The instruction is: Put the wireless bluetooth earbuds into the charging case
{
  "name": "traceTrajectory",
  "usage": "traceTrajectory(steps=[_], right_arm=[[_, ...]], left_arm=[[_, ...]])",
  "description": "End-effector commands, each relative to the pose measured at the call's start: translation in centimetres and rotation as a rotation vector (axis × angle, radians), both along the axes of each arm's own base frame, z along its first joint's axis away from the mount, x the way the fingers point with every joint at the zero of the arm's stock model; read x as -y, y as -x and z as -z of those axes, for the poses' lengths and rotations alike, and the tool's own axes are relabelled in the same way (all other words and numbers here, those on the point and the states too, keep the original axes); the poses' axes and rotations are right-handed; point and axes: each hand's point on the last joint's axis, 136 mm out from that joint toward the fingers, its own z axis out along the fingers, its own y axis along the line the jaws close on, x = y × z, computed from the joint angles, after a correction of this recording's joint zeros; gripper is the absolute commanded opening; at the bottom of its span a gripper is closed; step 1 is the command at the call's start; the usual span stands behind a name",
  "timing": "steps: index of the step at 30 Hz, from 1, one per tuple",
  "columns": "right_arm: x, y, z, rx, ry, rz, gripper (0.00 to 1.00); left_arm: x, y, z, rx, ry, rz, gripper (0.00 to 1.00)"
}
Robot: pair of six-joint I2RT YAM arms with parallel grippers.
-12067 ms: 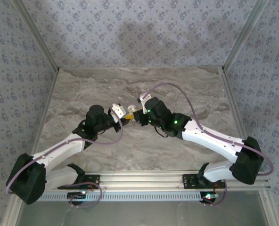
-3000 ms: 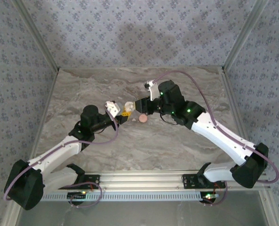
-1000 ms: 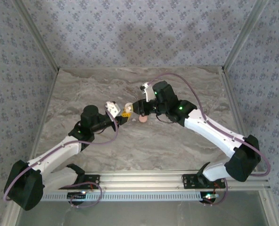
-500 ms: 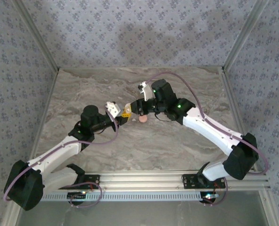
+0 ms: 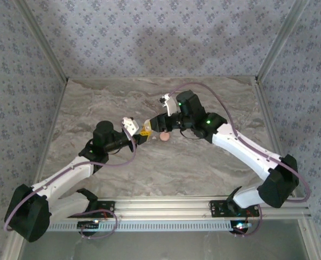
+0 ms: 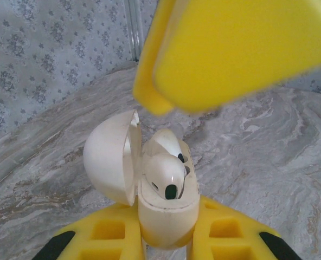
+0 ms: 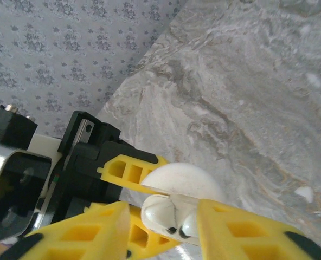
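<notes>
Clamping the charging case (image 6: pixel 166 215) by its lower body, the left gripper (image 5: pixel 143 133) is holding it upright over the marble table (image 6: pixel 269 162). Its fingers are clenched on either side of the shell, and the lid (image 6: pixel 109 157) is hanging open to one side. Both earbuds (image 6: pixel 161 172) are sitting in the case with their rounded heads showing above the rim. The nearer one may be riding slightly high, though that is hard to judge.

The right gripper (image 7: pixel 163 211) is hovering just over the mouth of the case, its yellow fingers parted and grasping nothing. From its own camera, the case and earbuds are showing through the gap between those fingers. The earbuds are lying directly beneath the fingers with their long axis running down into the case. Any seating press would likely have to travel straight down that line, and the free right arm is the one placed to give it. A round pink puck (image 5: pixel 165 138) is resting on the table just beside the two grippers.
</notes>
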Motion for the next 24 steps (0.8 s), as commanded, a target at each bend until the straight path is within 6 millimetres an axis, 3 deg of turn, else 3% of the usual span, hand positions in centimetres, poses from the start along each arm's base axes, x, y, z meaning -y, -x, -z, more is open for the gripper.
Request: traceTrajectory(steps=[1, 7, 14, 24], right_arm=[[2.0, 0.4, -3.6, 0.188, 0.029, -0.041, 0.44], [4.1, 1.8, -3.7, 0.450, 0.188, -0.182, 0.56], [3.8, 4.3, -1.7, 0.781, 0.271, -0.502, 0.81], [1.5, 4.5, 1.7, 0.677, 0.280, -0.684, 0.84]], left_arm=[[0.6, 0.5, -2.0, 0.046, 0.009, 0.062, 0.13], [1.0, 1.5, -1.6, 0.063, -0.026, 0.127, 0.13], [1.6, 2.7, -1.2, 0.089, -0.067, 0.187, 0.13], [1.9, 3.2, -1.1, 0.109, -0.081, 0.208, 0.14]])
